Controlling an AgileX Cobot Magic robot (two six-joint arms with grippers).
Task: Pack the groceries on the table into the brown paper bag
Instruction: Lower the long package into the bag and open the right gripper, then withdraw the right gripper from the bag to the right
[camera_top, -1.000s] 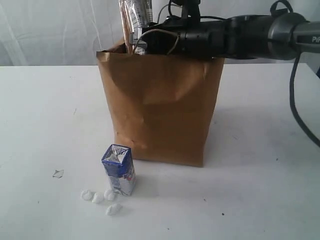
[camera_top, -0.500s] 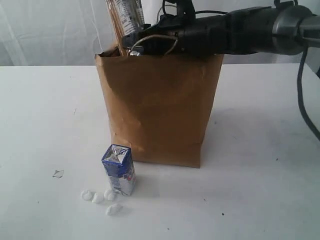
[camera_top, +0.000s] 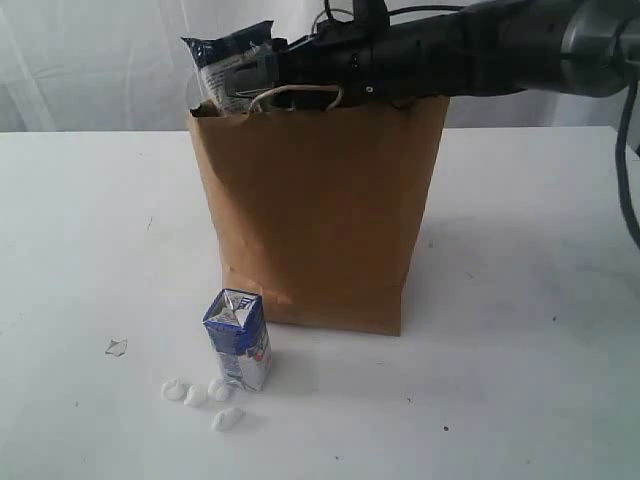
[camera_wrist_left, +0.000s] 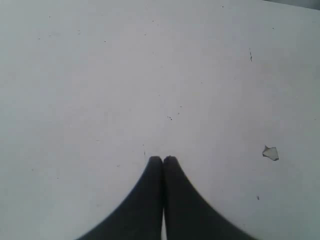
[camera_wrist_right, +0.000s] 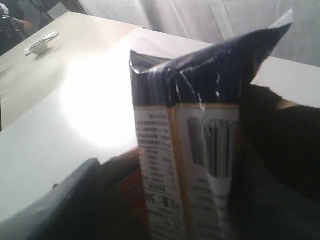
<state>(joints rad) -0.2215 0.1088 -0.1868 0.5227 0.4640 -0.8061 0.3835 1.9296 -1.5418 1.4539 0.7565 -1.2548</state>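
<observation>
Packet (camera_top: 228, 72) has swung over since a second ago. Then it stood nearly upright above the bag (camera_top: 320, 220). Now it stands steeply in the bag's left side, leaning left, free end up. The bag's top has hardly shifted.

My right gripper (camera_top: 272, 70) has opened around the packet; the right wrist view shows it loose between parted dark fingers. I judge the grip has opened to leave the long packet standing in the bag. Standing steeply as it is, it would drop into the mouth.

Right arm reaches in from the right, stretched nearly flat across the bag's top.

Carton (camera_top: 238, 338) stands unpacked on the table (camera_top: 90, 230), near side of the bag, apart from it. White lumps (camera_top: 200, 392) lie just beside it.

Left gripper (camera_wrist_left: 163, 161) hangs over bare table near a paper scrap (camera_wrist_left: 270, 153), jaws pressed together, holding nothing.
</observation>
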